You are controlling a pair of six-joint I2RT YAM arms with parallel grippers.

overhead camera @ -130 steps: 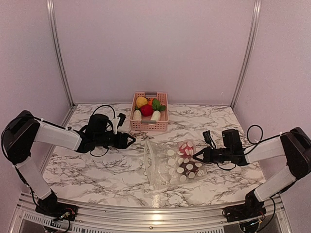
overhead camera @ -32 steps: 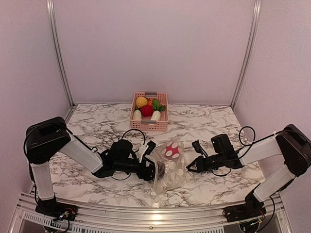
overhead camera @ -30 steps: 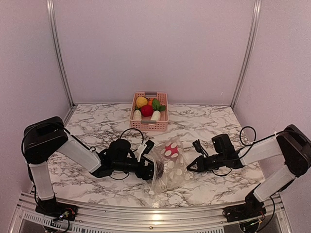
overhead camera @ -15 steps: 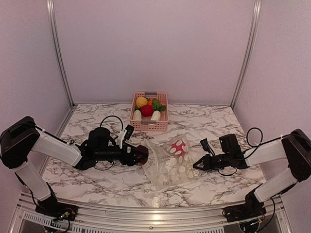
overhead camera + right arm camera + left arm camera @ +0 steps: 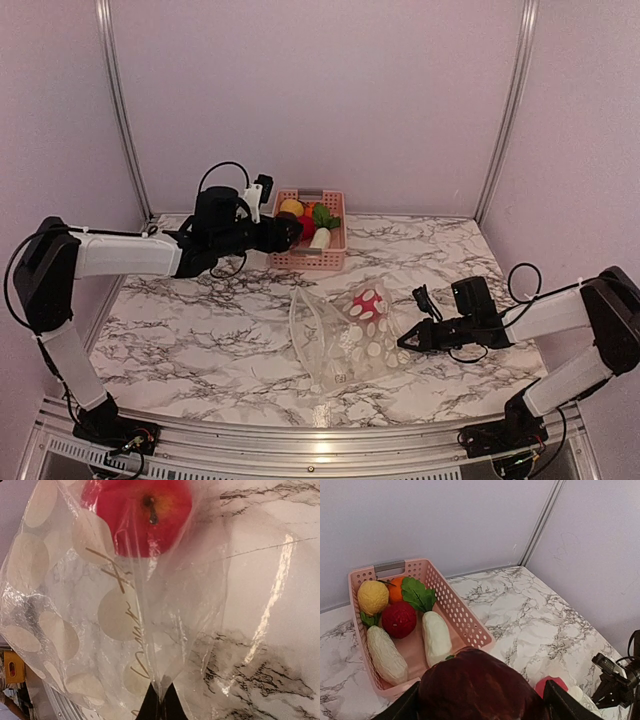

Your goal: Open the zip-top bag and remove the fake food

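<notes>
My left gripper [image 5: 287,232] hangs over the pink basket [image 5: 466,619] at 12 o'clock on the marble-patterned table [image 5: 190,335]. The jaws are spread wide around one dark brown piece [image 5: 477,682], rounded, smooth and slightly glossy.

The basket below is rigid plastic, rectangular, its walls pierced with rows of small round holes. Counting inside:
- one bumpy yellow lemon [image 5: 372,596]
- one orange fruit [image 5: 396,589], half hidden at the lemon's 3 o'clock
- one flat, veined green leaf [image 5: 418,594]
- one pebbled red berry [image 5: 399,619]
- two long white pieces [image 5: 436,636], one smooth, one knobbly

That makes six.

The zip-top bag [image 5: 335,345] lies at about 5 o'clock from the table's middle. It is clear, crinkled film printed with white round dots. My right gripper [image 5: 404,343] is pinched tight on the bag's edge at its 3 o'clock side, thin film bunched between the fingertips. One red apple [image 5: 137,510], shiny with a dark stem dimple, sits inside the bag toward its 12 o'clock end.
</notes>
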